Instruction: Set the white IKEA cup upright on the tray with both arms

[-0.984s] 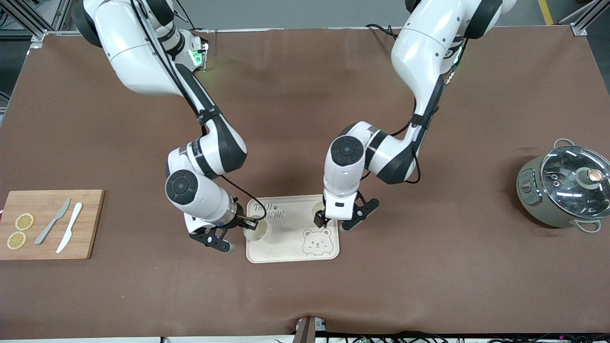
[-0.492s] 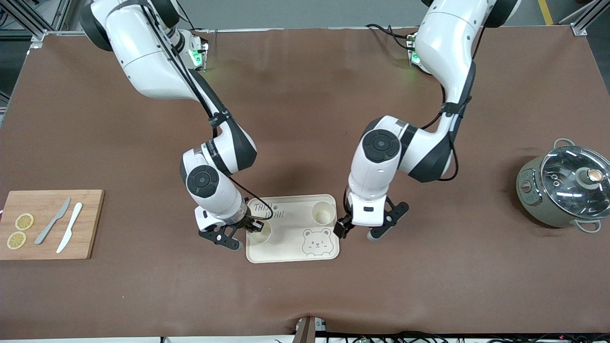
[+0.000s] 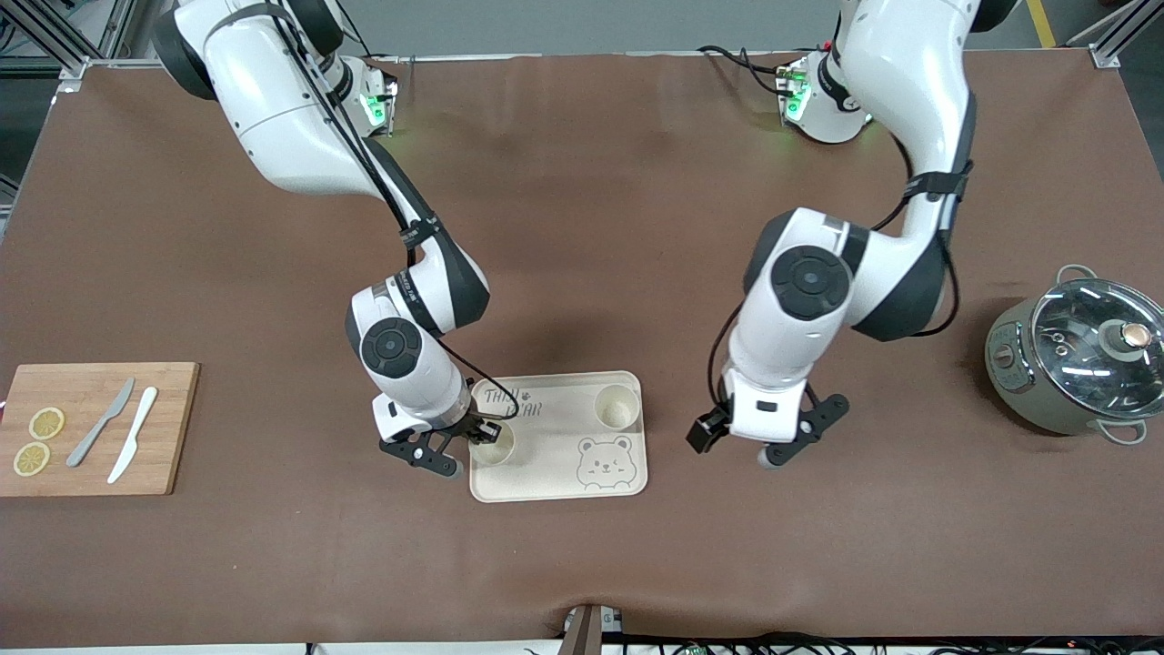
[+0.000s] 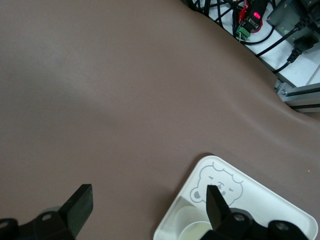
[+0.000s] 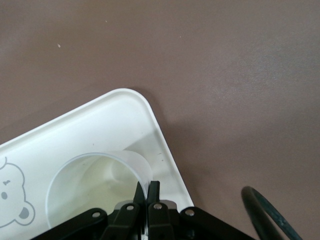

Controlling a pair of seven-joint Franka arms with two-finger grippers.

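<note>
The cream tray with a bear drawing lies on the brown table. Two white cups stand upright on it: one at the corner toward the left arm, one at the edge toward the right arm. My right gripper is shut on that second cup's rim; the right wrist view shows the fingertips pinching the cup wall over the tray. My left gripper is open and empty over bare table beside the tray. In the left wrist view, the left gripper frames the tray corner and a cup.
A wooden cutting board with two knives and lemon slices lies at the right arm's end. A grey pot with a glass lid stands at the left arm's end.
My left gripper has let go of its cup and moved off the tray toward the left arm's end. My right gripper shifted its cup slightly onto the tray, then stayed.
</note>
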